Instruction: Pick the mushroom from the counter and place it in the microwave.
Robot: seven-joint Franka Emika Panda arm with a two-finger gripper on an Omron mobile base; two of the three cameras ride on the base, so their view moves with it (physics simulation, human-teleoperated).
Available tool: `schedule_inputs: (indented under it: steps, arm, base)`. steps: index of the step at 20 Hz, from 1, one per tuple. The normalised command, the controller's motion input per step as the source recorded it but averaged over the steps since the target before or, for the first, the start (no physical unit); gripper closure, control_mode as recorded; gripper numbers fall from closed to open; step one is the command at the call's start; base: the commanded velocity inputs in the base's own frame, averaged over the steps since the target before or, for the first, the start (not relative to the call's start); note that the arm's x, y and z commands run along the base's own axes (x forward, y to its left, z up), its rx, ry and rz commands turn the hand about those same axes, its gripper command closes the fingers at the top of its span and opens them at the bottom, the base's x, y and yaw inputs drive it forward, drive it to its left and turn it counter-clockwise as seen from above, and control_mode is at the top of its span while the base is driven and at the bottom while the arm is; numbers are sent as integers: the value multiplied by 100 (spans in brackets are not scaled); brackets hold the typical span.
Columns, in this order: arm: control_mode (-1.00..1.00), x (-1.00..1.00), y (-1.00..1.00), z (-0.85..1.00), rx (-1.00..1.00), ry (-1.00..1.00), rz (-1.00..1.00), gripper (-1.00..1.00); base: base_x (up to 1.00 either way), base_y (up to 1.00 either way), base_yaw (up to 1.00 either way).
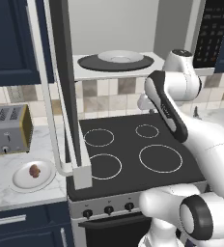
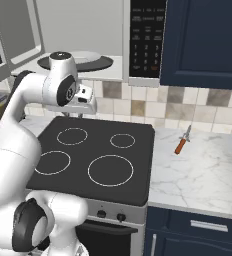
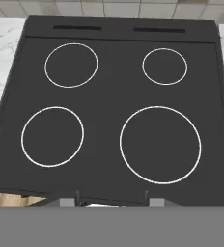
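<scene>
The mushroom (image 1: 35,170), a small reddish-brown lump, lies on a small white plate (image 1: 22,181) on the marble counter (image 1: 0,161) left of the stove. The microwave (image 1: 119,29) hangs above the stove with its door (image 1: 65,96) swung wide open. Inside it, a white plate (image 1: 119,56) rests on the dark turntable (image 1: 92,62). My gripper (image 2: 77,114) hovers high over the back of the black stovetop (image 3: 109,101), pointing down and far to the right of the mushroom. In the hand view the gripper (image 3: 112,197) is open, its tips wide apart with nothing between them.
A silver toaster (image 1: 7,129) stands behind the mushroom's plate. The open door's white handle (image 1: 51,111) reaches down between the stove and the plate. A red-handled tool (image 2: 181,145) lies on the counter (image 2: 203,170) right of the stove. The microwave's black keypad (image 2: 147,40) faces forward.
</scene>
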Motion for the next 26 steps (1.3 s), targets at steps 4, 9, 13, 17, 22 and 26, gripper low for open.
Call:
schedule_inputs:
  steps: [4,9,13,17,22,26]
  arm:
    - [-100,-34,0,-21,0,1,0,-100]
    - [-100,-79,47,-36,8,-14,7,-100]
    - [-100,-30,73,-15,19,-22,37,-100]
    - [-100,-1,68,-3,23,-17,40,-100]
    - [-100,0,58,-24,22,-16,39,-100]
    - [-100,0,62,-28,15,-10,37,-100]
  base:
    - [0,0,0]
    - [0,0,0]
    - [0,0,0]
    - [0,0,0]
    - [0,0,0]
    - [0,0,0]
